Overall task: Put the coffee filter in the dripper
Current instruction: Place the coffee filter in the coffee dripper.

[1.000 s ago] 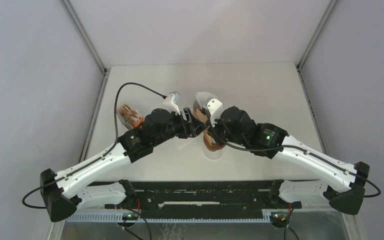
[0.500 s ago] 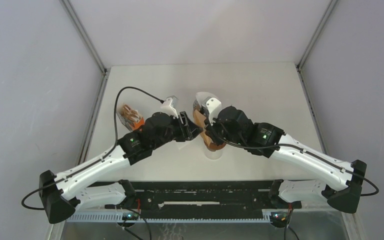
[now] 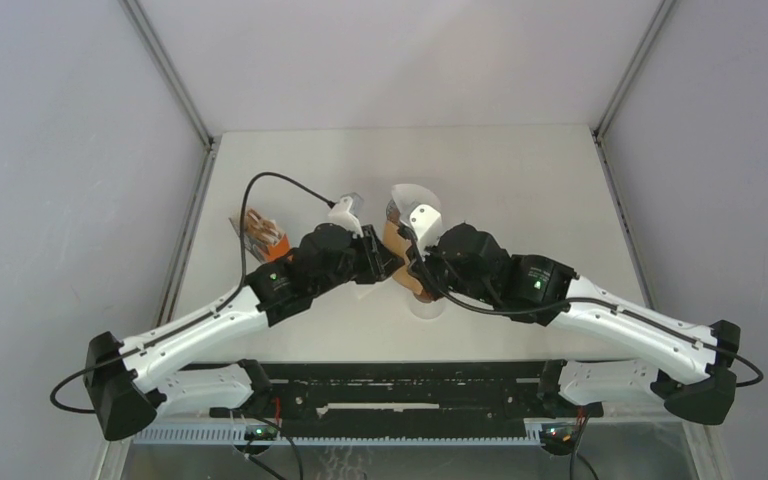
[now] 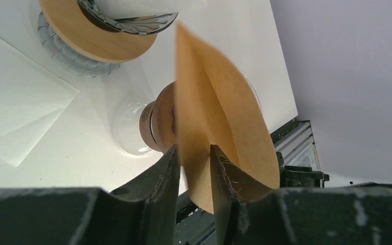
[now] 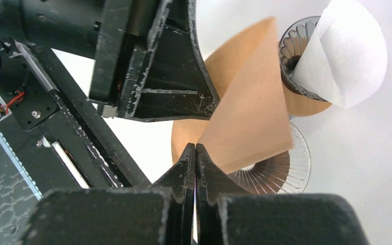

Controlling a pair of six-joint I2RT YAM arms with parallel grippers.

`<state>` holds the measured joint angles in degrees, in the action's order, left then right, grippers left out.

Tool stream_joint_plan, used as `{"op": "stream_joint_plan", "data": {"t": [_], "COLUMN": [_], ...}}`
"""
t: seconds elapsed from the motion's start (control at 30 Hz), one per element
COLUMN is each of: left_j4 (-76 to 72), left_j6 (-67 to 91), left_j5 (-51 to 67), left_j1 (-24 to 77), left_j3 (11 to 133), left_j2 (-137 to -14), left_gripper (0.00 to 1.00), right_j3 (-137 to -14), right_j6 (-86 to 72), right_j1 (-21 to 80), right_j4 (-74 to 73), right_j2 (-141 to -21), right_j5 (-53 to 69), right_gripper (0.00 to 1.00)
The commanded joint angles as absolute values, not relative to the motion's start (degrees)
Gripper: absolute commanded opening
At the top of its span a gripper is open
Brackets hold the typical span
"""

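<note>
the right gripper [image 5: 194, 149] pinches the brown paper coffee filter [image 5: 245, 97] above the ribbed glass dripper [image 5: 286, 171]; the left gripper [image 4: 194, 150], jaws slightly apart, straddles its wall.

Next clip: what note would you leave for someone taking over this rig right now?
Right gripper: shut on the brown filter at its edge.
Left gripper: straddles the same filter; whether it grips is unclear.
The brown filter is held over the near dripper, not in it. The far dripper already holds a white filter.
Left to do: lower the brown filter, seat it in the near dripper, release.
</note>
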<state>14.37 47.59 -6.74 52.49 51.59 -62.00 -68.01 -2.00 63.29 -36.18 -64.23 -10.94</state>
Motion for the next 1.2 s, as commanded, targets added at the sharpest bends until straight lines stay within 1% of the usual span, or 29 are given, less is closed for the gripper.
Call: {"op": "stream_joint_plan", "data": {"t": [0.0, 0.03, 0.1, 0.23, 0.3, 0.37, 0.4, 0.67, 0.77, 0.87, 1.0, 1.07, 1.1, 1.17], "left_j4": [13.6, 13.5, 13.3, 13.2, 13.2, 13.3, 13.3, 14.6, 14.1, 14.8, 15.3, 15.6, 16.0, 18.1], "left_j6": [47.4, 47.4, 47.5, 47.2, 46.6, 45.7, 45.2, 41.9, 41.0, 38.0, 31.9, 27.4, 24.7, 20.7], "left_j5": [-5.5, -5.5, -5.8, -7.7, -9.1, -10.6, -11.6, -23.5, -26.8, -32.1, -38.2, -43.5, -48.2, -52.1], "left_j1": [52.4, 52.4, 52.4, 52.4, 52.4, 52.7, 53.0, 58.0, 59.4, 61.5, 64.6, 67.5, 69.0, 71.0], "left_j3": [56.0, 56.2, 56.4, 57.1, 57.7, 58.8, 59.5, 64.9, 65.7, 67.8, 70.8, 73.5, 75.1, 78.5], "left_j2": [-63.1, -63.2, -63.0, -62.3, -62.0, -62.0, -62.0, -64.4, -65.1, -66.3, -68.8, -71.1, -72.4, -74.9], "left_gripper": [0.31, 0.30, 0.24, 0.07, 0.01, 0.00, 0.00, 0.00, 0.00, 0.00, 0.00, 0.00, 0.00, 0.00], "right_j3": [-70.3, -70.3, -70.3, -70.2, -70.3, -70.2, -70.2, -70.2, -69.2, -67.8, -62.7, -58.6, -56.8, -52.7], "right_j6": [0.7, 1.1, 1.5, 2.3, 3.2, 4.0, 4.2, 1.6, 1.4, 0.4, 0.7, 1.1, 1.2, 0.9], "right_j1": [65.7, 66.1, 66.9, 69.2, 70.5, 71.8, 72.4, 73.6, 73.5, 73.5, 73.0, 72.2, 71.5, 70.1], "right_j4": [-34.2, -34.3, -34.4, -34.0, -33.2, -32.2, -31.5, -24.3, -21.7, -20.6, -15.4, -11.3, -9.5, -6.7], "right_j2": [-62.5, -62.5, -62.4, -62.3, -62.4, -62.8, -63.1, -64.6, -64.3, -62.2, -57.0, -54.0, -52.6, -50.1], "right_j5": [-15.7, -16.4, -18.6, -24.8, -28.6, -31.7, -33.2, -39.8, -41.0, -41.2, -37.4, -36.3, -35.8, -34.5], "right_gripper": [0.00, 0.00, 0.00, 0.00, 0.00, 0.00, 0.03, 0.40, 0.50, 0.55, 0.59, 0.60, 0.60, 0.61]}}
